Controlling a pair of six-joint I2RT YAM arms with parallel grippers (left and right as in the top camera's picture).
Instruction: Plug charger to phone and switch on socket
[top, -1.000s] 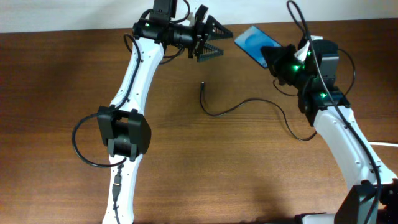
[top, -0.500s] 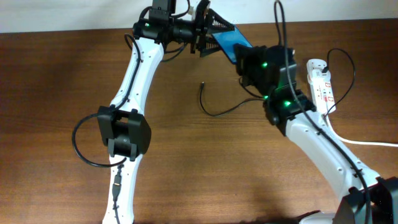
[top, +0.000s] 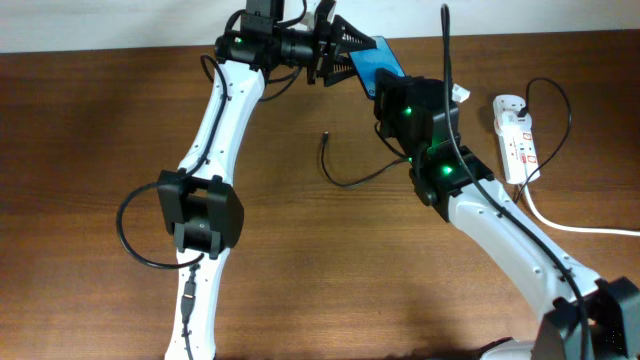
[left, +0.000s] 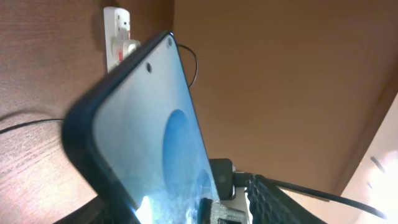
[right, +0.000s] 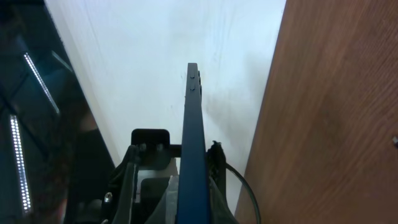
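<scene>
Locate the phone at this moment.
Overhead, the phone is near the far edge of the table, between the left gripper and the right gripper, which grips it.

Overhead, the right arm (top: 418, 108) hides part of the phone (top: 374, 61).

Tightest spot is far middle: the left gripper (top: 338, 50), the phone (top: 372, 62) and the right gripper (top: 388, 88) are bunched together, with the phone tilted up off the table, so nothing else fits in there. The left arm (top: 215, 130) cuts a diagonal from near left up to that knot, and the right arm (top: 500, 230) does the same from near right. Between them the table (top: 320, 260) is bare except for the cable (top: 360, 178). Its tip (top: 326, 136) lies free, and its loop runs right under the right arm. Left of the left arm there's loads of room. Far right, the socket (top: 515, 135) sits clear of the right arm, but a white cord (top: 570, 225) trails from it to the right edge.
</scene>
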